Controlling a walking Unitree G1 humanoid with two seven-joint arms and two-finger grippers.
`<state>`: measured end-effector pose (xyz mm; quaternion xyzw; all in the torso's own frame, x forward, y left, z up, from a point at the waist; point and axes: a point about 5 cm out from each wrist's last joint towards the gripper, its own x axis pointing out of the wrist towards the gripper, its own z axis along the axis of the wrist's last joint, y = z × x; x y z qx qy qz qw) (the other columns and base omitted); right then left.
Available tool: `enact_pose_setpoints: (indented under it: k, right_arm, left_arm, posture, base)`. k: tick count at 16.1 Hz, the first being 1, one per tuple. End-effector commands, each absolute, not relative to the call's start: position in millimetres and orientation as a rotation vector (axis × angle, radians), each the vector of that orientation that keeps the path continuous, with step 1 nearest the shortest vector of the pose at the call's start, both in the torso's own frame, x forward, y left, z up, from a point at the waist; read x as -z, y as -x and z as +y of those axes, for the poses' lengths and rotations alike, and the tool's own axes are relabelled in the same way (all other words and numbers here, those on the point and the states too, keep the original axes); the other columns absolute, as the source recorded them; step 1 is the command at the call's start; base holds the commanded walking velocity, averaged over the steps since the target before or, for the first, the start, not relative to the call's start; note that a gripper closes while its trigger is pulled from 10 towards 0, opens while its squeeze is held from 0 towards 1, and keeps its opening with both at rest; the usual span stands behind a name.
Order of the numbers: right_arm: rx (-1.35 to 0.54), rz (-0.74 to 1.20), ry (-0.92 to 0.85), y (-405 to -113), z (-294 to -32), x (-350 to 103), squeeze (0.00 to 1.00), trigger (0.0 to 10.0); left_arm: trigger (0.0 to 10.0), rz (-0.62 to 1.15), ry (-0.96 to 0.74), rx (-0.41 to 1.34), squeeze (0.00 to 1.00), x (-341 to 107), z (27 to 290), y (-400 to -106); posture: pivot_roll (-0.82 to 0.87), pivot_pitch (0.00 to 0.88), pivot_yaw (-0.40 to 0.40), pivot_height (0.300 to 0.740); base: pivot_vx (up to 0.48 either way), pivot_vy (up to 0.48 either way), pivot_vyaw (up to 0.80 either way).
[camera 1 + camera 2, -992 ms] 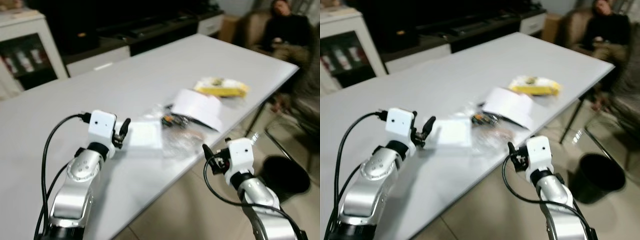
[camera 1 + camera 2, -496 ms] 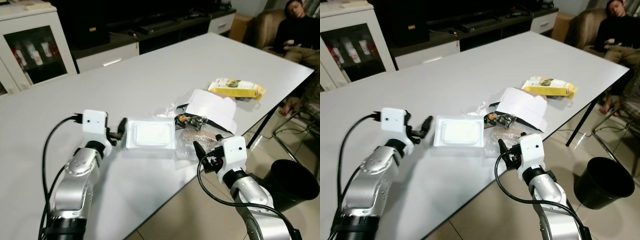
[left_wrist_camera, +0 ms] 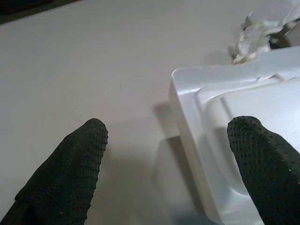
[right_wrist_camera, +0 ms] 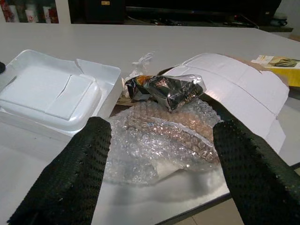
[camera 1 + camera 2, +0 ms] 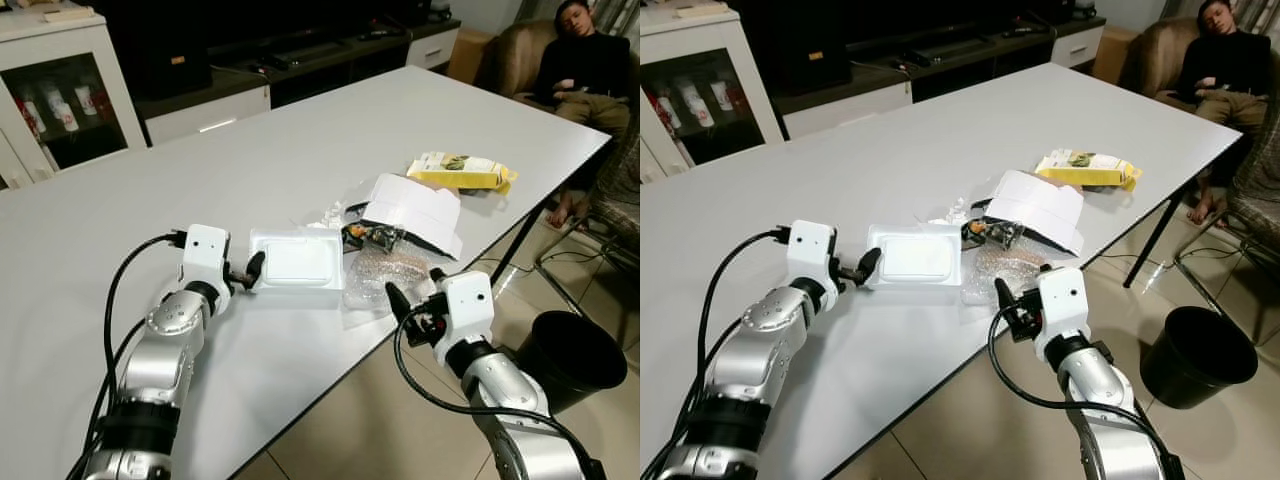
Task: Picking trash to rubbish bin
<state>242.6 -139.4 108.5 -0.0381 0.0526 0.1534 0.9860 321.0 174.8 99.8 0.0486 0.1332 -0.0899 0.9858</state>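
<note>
A white foam tray (image 5: 297, 260) lies on the white table (image 5: 300, 150). My left gripper (image 5: 250, 268) is open at the tray's left edge, and in the left wrist view the tray's corner (image 3: 220, 140) sits between the two fingers (image 3: 70, 173). To the right lie a sheet of bubble wrap (image 5: 380, 272), a crumpled shiny wrapper (image 4: 164, 89), a white folded carton (image 5: 415, 208) and a yellow packet (image 5: 460, 172). My right gripper (image 5: 412, 290) is open at the table's near edge, facing the bubble wrap (image 4: 164, 140) without touching it. A black rubbish bin (image 5: 575, 358) stands on the floor at the right.
A person (image 5: 580, 60) sits in an armchair beyond the table's far right corner. A white glass-door cabinet (image 5: 60, 90) and a low dark TV stand (image 5: 300, 60) line the back wall. A chair frame (image 5: 590, 260) stands near the bin.
The camera has steadied and shifted a little. My left gripper has closed in on the tray, its fingers now astride the left edge. The right gripper has moved a little, staying level.
</note>
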Motion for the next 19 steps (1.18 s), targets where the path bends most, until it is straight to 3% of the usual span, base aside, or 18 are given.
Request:
enact_pose_setpoints:
  k: [1,6,7,8,9,10,11,12,13,14,15,16,19]
  right_arm:
    - [-0.31,0.099,0.077,-242.4,-140.1,-112.1,0.0,10.0]
    - [-0.31,0.1,0.077,-241.1,-139.8,-112.0,0.0,10.0]
    - [-0.31,0.1,0.077,-240.8,-139.6,-112.0,0.0,10.0]
    - [-0.31,0.1,0.077,-240.7,-139.6,-112.1,0.0,10.0]
    - [-0.309,0.101,0.077,-240.5,-139.7,-112.0,0.0,10.0]
    - [-0.308,0.101,0.077,-240.4,-139.8,-111.9,0.0,10.0]
    - [-0.306,0.102,0.077,-240.5,-140.4,-112.0,0.0,10.0]
    - [-0.304,0.102,0.077,-240.5,-140.9,-112.1,0.0,10.0]
    - [-0.303,0.102,0.077,-240.4,-141.1,-112.2,0.0,10.0]
    - [-0.303,0.102,0.077,-240.4,-141.1,-112.2,0.0,10.0]
    - [-0.306,0.103,0.077,-240.4,-140.7,-111.7,0.0,10.0]
    - [-0.307,0.103,0.077,-240.4,-140.4,-111.6,0.0,10.0]
    - [-0.308,0.104,0.082,-240.7,-140.3,-111.0,0.0,10.0]
  left_arm:
    - [10.0,0.267,-0.127,0.188,0.0,-100.4,172.7,-327.2]
    - [10.0,0.325,-0.149,0.225,0.0,-85.0,168.1,-331.8]
    - [9.3,0.33,-0.151,0.219,0.0,-82.7,168.6,-332.4]
    - [9.3,0.331,-0.149,0.217,0.0,-82.0,168.8,-332.7]
    - [1.6,0.334,-0.135,0.214,0.0,-80.4,169.1,-333.6]
    - [0.0,0.337,-0.106,0.198,0.0,-79.8,170.4,-334.5]
    - [1.6,0.336,-0.079,0.165,0.0,-81.0,174.0,-336.4]
    - [6.3,0.323,-0.056,0.143,0.0,-83.4,176.9,-338.1]
    - [8.4,0.314,-0.048,0.141,0.0,-84.6,177.8,-338.7]
    - [9.7,0.312,-0.049,0.148,0.0,-84.9,177.6,-338.8]
    - [2.9,0.314,-0.06,0.171,0.0,-84.0,175.9,-338.1]
    - [0.0,0.321,-0.074,0.19,0.0,-82.1,174.6,-337.4]
    - [0.0,0.341,-0.076,0.224,0.0,-77.6,171.1,-334.9]
  posture:
    - [-0.08,0.0,0.004,0.74]
    - [-0.08,0.0,0.008,0.74]
    - [-0.08,0.0,0.009,0.74]
    - [-0.08,0.0,0.009,0.74]
    - [-0.08,0.0,0.01,0.74]
    - [-0.08,0.0,0.011,0.74]
    - [-0.08,0.0,0.011,0.74]
    - [-0.08,0.0,0.01,0.74]
    - [-0.08,0.0,0.01,0.74]
    - [-0.08,0.0,0.009,0.74]
    - [-0.07,0.0,0.008,0.74]
    - [-0.07,0.0,0.008,0.74]
    - [-0.07,0.0,0.008,0.74]
  base:
    - [0.0,0.0,0.0]
    - [0.0,0.0,0.0]
    - [0.0,0.0,0.0]
    - [0.0,0.0,0.0]
    - [0.0,0.0,0.0]
    - [0.0,0.0,0.0]
    - [0.0,0.0,0.0]
    - [0.0,0.0,0.0]
    - [0.0,0.0,0.0]
    - [0.0,0.0,0.0]
    - [0.0,0.0,0.0]
    - [0.0,0.0,0.0]
    - [0.0,0.0,0.0]
